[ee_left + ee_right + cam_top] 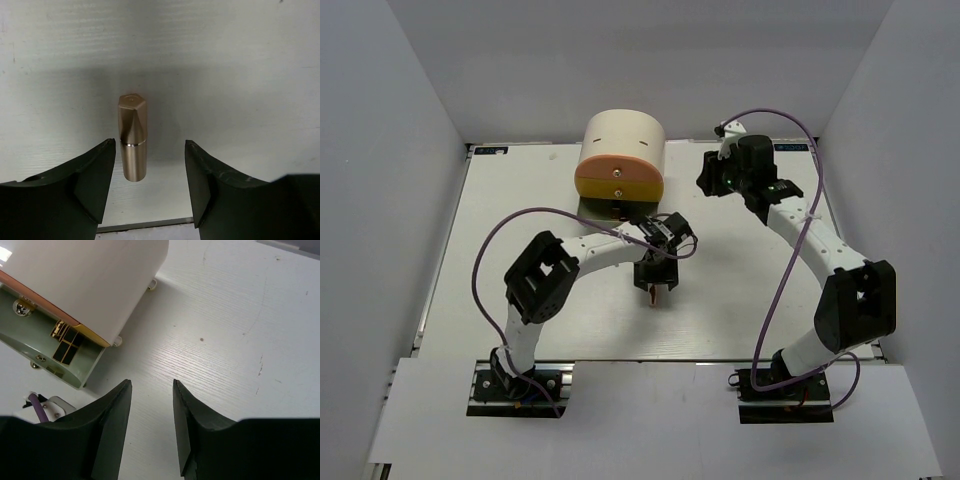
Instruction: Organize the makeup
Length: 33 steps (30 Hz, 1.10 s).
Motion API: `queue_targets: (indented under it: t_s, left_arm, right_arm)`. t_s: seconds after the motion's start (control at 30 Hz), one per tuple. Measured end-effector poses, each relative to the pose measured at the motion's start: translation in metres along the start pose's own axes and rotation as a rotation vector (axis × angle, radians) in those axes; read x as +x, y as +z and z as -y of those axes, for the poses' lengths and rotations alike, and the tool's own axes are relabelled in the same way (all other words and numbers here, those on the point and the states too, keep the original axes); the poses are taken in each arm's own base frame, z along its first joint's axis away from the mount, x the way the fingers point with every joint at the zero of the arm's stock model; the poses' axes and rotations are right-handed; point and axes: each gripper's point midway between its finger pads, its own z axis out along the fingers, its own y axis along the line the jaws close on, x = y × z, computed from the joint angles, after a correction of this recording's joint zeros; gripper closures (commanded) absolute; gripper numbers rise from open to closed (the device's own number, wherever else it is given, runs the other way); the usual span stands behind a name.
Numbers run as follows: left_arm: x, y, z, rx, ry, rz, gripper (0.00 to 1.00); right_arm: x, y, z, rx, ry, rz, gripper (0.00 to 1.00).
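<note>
Between the left fingers (pixel 95 180), which stand wide apart, a copper lipstick (pixel 132 140) rests on the white desk (pixel 240 60), touching neither finger. Toward the far side of the desk, the right fingers (pixel 112 425) are parted with nothing between them. They hover above the desk just beside the cream box (pixel 95 280), whose green-lined drawer (pixel 82 372) stands open with a gold-and-black case (pixel 66 347) inside.

Left jaws hang over the copper lipstick (pixel 653 296).
</note>
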Motion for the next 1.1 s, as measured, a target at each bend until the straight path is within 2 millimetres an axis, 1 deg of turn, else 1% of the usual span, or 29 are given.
queue_targets:
  t_s: [0.2, 0.3, 0.33, 0.4, 0.43, 0.47, 0.57, 0.63, 0.7, 0.77, 0.83, 0.9, 0.93, 1.0, 1.1]
  left_arm:
    - [0.015, 0.01, -0.012, -0.088, 0.031, -0.026, 0.38]
    - [0.017, 0.01, -0.015, -0.109, 0.036, -0.025, 0.46]
    - [0.017, 0.01, -0.015, -0.113, 0.037, -0.021, 0.53]
    - [0.016, 0.011, -0.016, -0.12, 0.036, -0.015, 0.63]
    - [0.016, 0.011, -0.017, -0.123, 0.037, -0.013, 0.74]
    - [0.015, 0.011, -0.017, -0.126, 0.035, -0.009, 0.78]
    - [0.015, 0.01, -0.02, -0.131, 0.043, 0.007, 0.85]
    - [0.018, 0.008, -0.025, -0.135, 0.045, 0.016, 0.87]
    - [0.022, 0.003, -0.033, -0.142, 0.047, 0.022, 0.89]
    - [0.022, 0.0, -0.034, -0.138, 0.045, 0.031, 0.89]
    - [0.016, -0.01, -0.035, -0.12, 0.031, 0.059, 0.89]
    - [0.004, -0.033, -0.03, -0.073, -0.006, 0.12, 0.91]
    - [-0.005, -0.047, -0.029, -0.047, -0.029, 0.16, 0.94]
    - [-0.03, -0.088, -0.026, 0.034, -0.119, 0.276, 0.94]
    - [-0.067, -0.147, -0.034, 0.144, -0.296, 0.441, 0.96]
  right_arm:
    - [0.004, -0.004, 0.006, 0.0, 0.024, -0.003, 0.56]
    - [0.005, -0.007, 0.007, -0.002, 0.035, 0.001, 0.56]
    - [0.005, -0.008, 0.008, -0.004, 0.038, 0.002, 0.56]
    - [0.003, -0.01, 0.007, -0.006, 0.044, 0.006, 0.56]
    - [0.003, -0.011, 0.008, -0.005, 0.046, 0.008, 0.56]
    - [0.002, -0.012, 0.008, -0.006, 0.048, 0.011, 0.56]
    - [0.003, -0.015, 0.008, -0.006, 0.049, 0.015, 0.56]
    - [0.003, -0.017, 0.008, -0.007, 0.049, 0.018, 0.56]
    - [0.005, -0.018, 0.008, -0.01, 0.054, 0.016, 0.56]
    - [0.005, -0.019, 0.008, -0.012, 0.055, 0.015, 0.56]
    - [0.005, -0.019, 0.007, -0.016, 0.054, 0.017, 0.56]
    - [0.004, -0.02, 0.006, -0.019, 0.053, 0.02, 0.58]
    - [0.003, -0.021, 0.006, -0.02, 0.052, 0.023, 0.6]
    - [0.002, -0.023, 0.005, -0.024, 0.051, 0.027, 0.6]
    - [0.005, -0.024, 0.003, -0.032, 0.052, 0.024, 0.6]
